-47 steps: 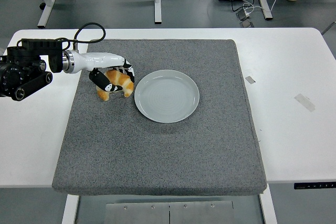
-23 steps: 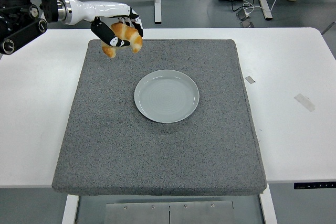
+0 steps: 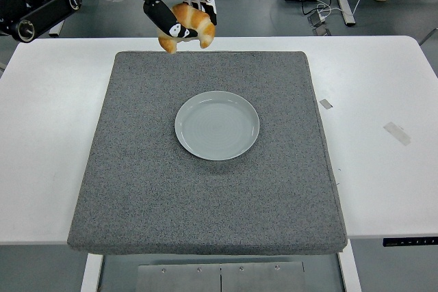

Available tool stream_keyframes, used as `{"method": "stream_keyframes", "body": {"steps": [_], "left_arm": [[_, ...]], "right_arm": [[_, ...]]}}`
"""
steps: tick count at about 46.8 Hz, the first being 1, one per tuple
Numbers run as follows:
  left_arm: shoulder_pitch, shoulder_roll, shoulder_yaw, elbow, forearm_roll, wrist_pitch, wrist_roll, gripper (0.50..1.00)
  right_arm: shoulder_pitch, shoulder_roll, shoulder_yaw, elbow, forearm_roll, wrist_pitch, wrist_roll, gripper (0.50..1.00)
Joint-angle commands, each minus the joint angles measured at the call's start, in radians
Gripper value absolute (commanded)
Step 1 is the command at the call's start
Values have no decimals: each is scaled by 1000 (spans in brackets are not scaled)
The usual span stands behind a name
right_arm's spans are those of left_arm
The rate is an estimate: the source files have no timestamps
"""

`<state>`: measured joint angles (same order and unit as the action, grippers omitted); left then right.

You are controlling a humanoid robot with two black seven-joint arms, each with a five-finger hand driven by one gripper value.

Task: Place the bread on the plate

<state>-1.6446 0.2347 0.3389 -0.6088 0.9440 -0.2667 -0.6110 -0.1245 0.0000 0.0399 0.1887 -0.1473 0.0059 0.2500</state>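
**Left hand has the bread up in the air, plate's waiting**

Left hand [image 3: 183, 20] is mine, and it's curled tight around the bread [image 3: 191, 24], a golden croissant-looking piece, with the dark thumb across its front and the white fingers [image 3: 205, 1] over the top. Right arm isn't in the shot at all.

Starting from my side of the desk [image 3: 383, 169]: the near edge is bare white only at the sides, and most of the middle is covered by a big grey mat [image 3: 205, 196]. Sitting roughly in the middle of that mat is the pale round plate [image 3: 217, 125], with nothing on it. A couple of little tape scraps [image 3: 397, 133] lie on the desk off to the right, well apart from anything that matters.

Further back, the bread is lifted clear of the surface. In the picture it sits over the mat's far edge, a bit left of the plate's centre line. It isn't touching the mat or the plate. Beyond that it's just floor, desk legs and some cables.

So where am I? Pickup looks done, and I'd call this the carry stage, with the drop-off not yet made. Next I reckon I need to bring the hand toward me and a touch right until the bread hangs over the plate's middle, lower it, then loosen the fingers so it settles inside the rim instead of rolling off onto the mat.
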Motion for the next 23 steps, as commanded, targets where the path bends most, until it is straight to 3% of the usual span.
{"method": "stream_keyframes", "body": {"steps": [1, 12, 23], "left_arm": [[0, -38, 2, 3, -10, 12, 0, 500], [15, -140, 14, 15, -5, 44, 0, 500], [71, -193, 46, 23, -4, 76, 0, 500]], "right_arm": [[0, 0, 0, 0, 0, 0, 0, 1000], [0, 0, 0, -2, 0, 0, 0, 1000], [0, 0, 0, -2, 0, 0, 0, 1000]]}}
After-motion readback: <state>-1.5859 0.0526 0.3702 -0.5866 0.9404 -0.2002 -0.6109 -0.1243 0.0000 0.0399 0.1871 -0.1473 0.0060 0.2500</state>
